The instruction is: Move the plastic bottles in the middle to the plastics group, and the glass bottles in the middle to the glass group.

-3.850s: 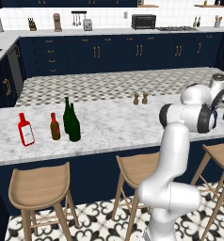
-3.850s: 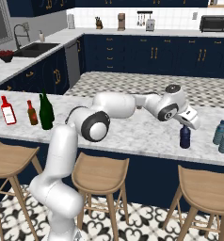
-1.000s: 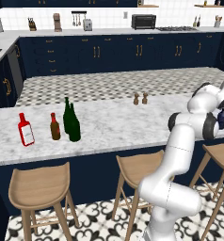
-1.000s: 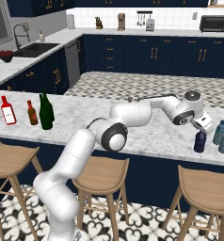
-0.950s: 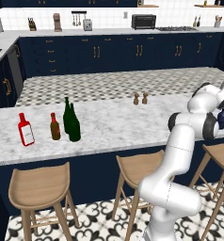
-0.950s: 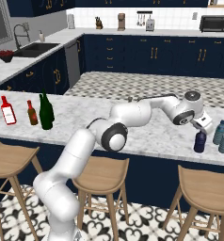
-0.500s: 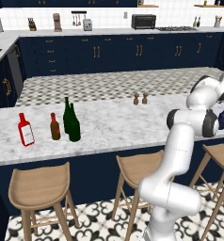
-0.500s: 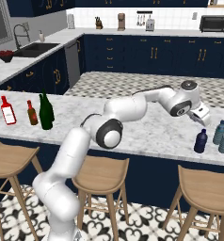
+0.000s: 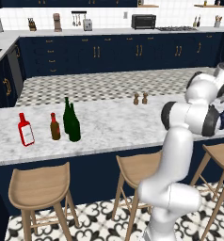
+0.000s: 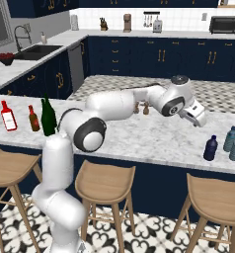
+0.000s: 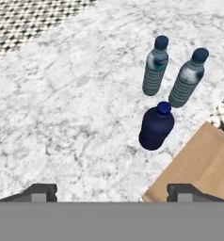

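Note:
The small navy-blue plastic bottle (image 11: pixel 156 127) (image 10: pixel 211 148) stands upright on the marble counter, next to two pale blue-grey bottles (image 11: pixel 155 66) (image 11: pixel 188 77) (image 10: pixel 233 142) of the plastics group. My gripper (image 10: pixel 196 117) (image 11: pixel 111 193) hovers above and to the left of them, open, with nothing between its fingers. Far to the left, two tall green glass bottles (image 9: pixel 70 121) (image 10: pixel 48 117) stand close together. Left of them are the brown bottle (image 9: pixel 54 127) (image 10: pixel 34 118) and the red flat-sided bottle (image 9: pixel 25 130) (image 10: pixel 8 116) of the glass group.
Two small shakers (image 9: pixel 140 99) (image 10: pixel 141 108) stand mid-counter near the far edge. Wooden stools (image 9: pixel 38 190) (image 10: pixel 105 183) line the counter's near side, and one stool seat (image 11: pixel 201 164) shows beside the counter edge in the hand view.
The gripper, down at the navy bottle a second ago, has let go, risen and pulled back to the left. The navy bottle stays standing by the pale bottles.

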